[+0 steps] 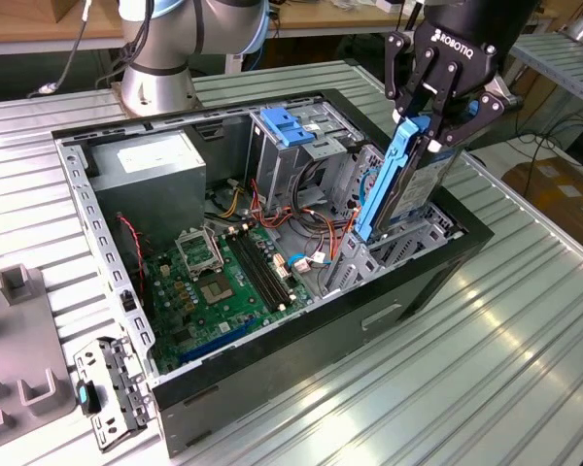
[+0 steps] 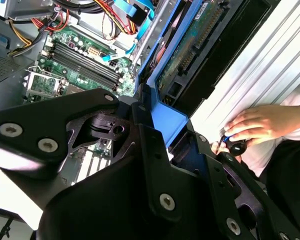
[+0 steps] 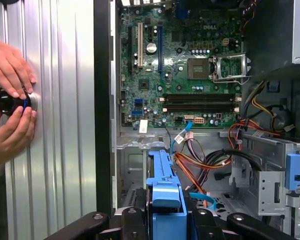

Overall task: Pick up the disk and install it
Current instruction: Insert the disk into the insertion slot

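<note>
Blue rails edge the disk (image 1: 423, 184), which hangs directly below the gripper (image 1: 433, 118) — jaws closed on its upper end, clamping rail and metal between them. Its long axis stands steep and slightly tilted, with the lower end down among the grey walls of the bay (image 1: 413, 248), at the corner of the case (image 1: 301, 340) on the exterior view's right. By my reading it is partly in, not yet seated. Silver-grey metal shows on one face. In the second wrist view the other face carries a green circuit board (image 2: 190, 45) — bare, with a dark connector strip.
</note>
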Controlling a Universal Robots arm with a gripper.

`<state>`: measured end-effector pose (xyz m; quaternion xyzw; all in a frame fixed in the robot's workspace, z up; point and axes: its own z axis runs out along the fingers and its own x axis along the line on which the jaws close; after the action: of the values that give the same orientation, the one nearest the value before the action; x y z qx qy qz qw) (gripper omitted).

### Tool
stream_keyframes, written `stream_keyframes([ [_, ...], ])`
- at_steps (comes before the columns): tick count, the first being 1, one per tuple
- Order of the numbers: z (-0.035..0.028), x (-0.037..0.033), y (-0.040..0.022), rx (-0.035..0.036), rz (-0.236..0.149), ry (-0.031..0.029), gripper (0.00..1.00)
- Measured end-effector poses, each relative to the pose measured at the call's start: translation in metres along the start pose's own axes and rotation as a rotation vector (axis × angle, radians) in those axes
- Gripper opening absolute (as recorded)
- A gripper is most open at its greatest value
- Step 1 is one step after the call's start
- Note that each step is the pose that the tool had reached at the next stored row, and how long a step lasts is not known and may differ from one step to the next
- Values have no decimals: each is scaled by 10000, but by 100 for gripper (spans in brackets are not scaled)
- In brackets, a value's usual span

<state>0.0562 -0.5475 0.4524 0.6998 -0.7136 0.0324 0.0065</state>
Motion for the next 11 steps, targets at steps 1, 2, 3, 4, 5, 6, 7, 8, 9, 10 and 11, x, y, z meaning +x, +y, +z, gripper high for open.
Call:
stream_keyframes([
  [1,2,-7,0,0,1,0,37],
  [2,10,-8,1,0,3,-2,37],
  [3,16,-5,1,0,3,-2,37],
  [4,30,4,2,0,9,-1,37],
  [5,40,7,2,0,12,-2,37],
  [6,47,8,2,-1,13,2,37],
  [7,61,7,2,-1,14,2,37],
  [8,72,7,3,-1,13,-1,37],
  [9,79,7,3,0,13,-1,37],
  [10,89,6,3,-1,13,0,37],
  [11,97,6,4,-1,14,0,37],
])
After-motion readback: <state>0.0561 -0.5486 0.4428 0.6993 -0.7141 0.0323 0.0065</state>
